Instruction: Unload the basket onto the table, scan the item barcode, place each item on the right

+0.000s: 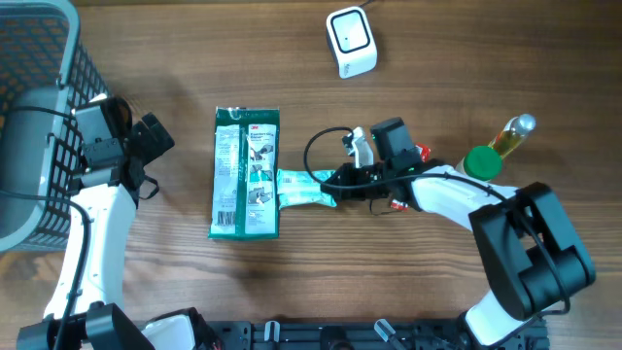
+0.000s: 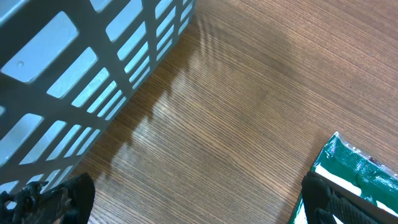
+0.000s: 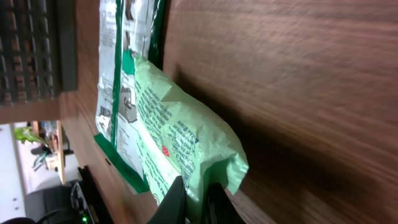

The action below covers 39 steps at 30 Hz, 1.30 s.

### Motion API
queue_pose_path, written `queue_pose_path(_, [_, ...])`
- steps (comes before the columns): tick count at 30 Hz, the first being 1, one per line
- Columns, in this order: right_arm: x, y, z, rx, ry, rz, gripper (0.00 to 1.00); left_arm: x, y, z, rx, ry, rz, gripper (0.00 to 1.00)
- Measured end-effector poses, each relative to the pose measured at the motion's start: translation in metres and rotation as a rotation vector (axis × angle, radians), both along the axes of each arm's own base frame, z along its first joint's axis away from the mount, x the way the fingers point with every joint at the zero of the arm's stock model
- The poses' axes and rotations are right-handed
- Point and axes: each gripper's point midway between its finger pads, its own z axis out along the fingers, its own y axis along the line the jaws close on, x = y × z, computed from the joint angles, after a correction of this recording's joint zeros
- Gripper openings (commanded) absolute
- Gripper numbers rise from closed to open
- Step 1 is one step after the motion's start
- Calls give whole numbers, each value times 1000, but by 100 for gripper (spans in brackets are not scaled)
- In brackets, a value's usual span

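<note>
**A:** Where does the right claw [image 3: 196, 200] stand?

**B:** Pressed together on the near edge of the pale green pouch [image 3: 181, 134]. It is pinching only a thin bit of film at the seam. The rest of the pouch is tilted up off the desk [image 1: 437, 58], stretching away from the claw's tips.

**A:** So what's the risk?

**B:** A shallow pinch on slack film. If the claw lifts quickly, I'd expect the pouch to sag and swing, and the edge could slide out between the fingers.

**A:** What about the dark green packet [image 1: 245, 173] beyond the tips?

**B:** The pouch's far end meets it, touching or overlapping — I can't tell which. If the pouch is dragged instead of lifted, the packet may shift or ride along with it.

**A:** And the scanner [image 1: 351, 41]?

**B:** It's well apart from the claw, off to one side. I can't make out where the barcode is printed. A limp pouch could fold over the code or face the wrong way, and then nothing would read.

**A:** Anything behind the claw?

**B:** A green-capped bottle [image 1: 482, 161] stands close by the arm's wrist end. A wide swing might tip it.

**A:** And the left claw [image 1: 146, 146]?

**B:** It's spread wide and holding nothing, near the basket [image 1: 39, 117] and far from the pouch. I see no trouble there.
</note>
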Motion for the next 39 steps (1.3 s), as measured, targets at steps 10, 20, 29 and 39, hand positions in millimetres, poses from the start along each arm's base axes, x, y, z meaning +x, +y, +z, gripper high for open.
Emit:
queue_pose_path(10, [56,-54,197,-172,-647,-74,4,0,0,0,0,-1,0,100])
queue_pose_path(20, [209,-110,227,-988,-1169,-82,4,0,0,0,-1,1,0,100])
queue_pose_path(29, [277,-91,151,-1516,-1373,89,4,0,0,1,1,-3,0,100])
queue_pose_path(39, [272,-79,95,-1561,-1304,276,4,0,0,1,0,-1,0,100])
